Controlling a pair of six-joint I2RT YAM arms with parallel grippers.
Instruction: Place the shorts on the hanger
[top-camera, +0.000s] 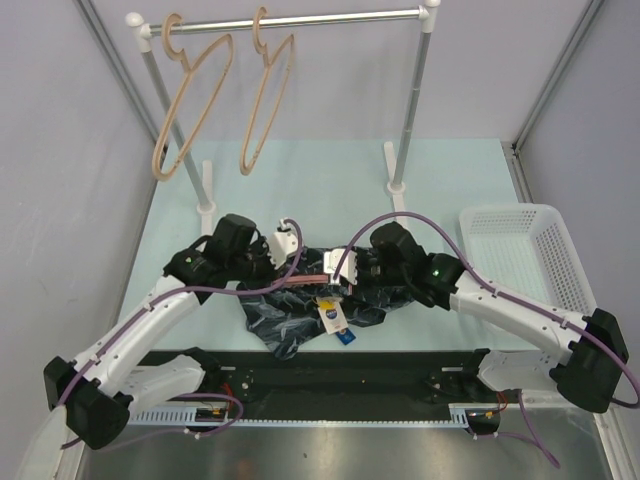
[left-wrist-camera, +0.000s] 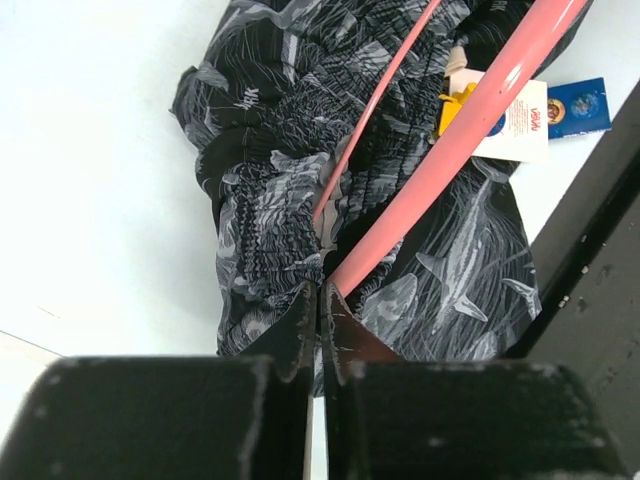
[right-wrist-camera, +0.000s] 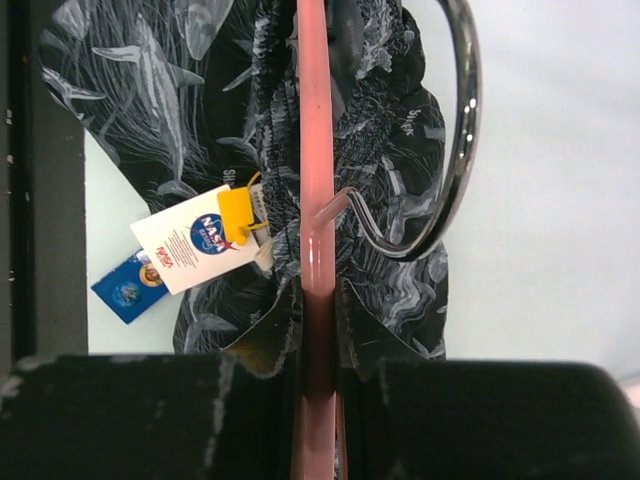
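The dark navy shorts (top-camera: 296, 318) with a pale shark print lie crumpled on the table between my two arms, with their white and yellow tag (top-camera: 332, 316) toward the near edge. The pink hanger (top-camera: 306, 281) lies across them. My right gripper (right-wrist-camera: 320, 290) is shut on the hanger's pink bar (right-wrist-camera: 312, 150), just below the silver hook (right-wrist-camera: 466, 150). My left gripper (left-wrist-camera: 320, 292) is shut, its tips pinching the gathered waistband of the shorts (left-wrist-camera: 265, 200) right beside the hanger (left-wrist-camera: 455, 145). In the top view both grippers meet over the shorts, left (top-camera: 288, 266) and right (top-camera: 350, 274).
A clothes rail (top-camera: 300, 20) stands at the back with two tan wooden hangers (top-camera: 190, 100) (top-camera: 265, 95) on it. A white mesh basket (top-camera: 510, 212) sits at the right. A black strip (top-camera: 330, 365) runs along the near edge, close to the shorts.
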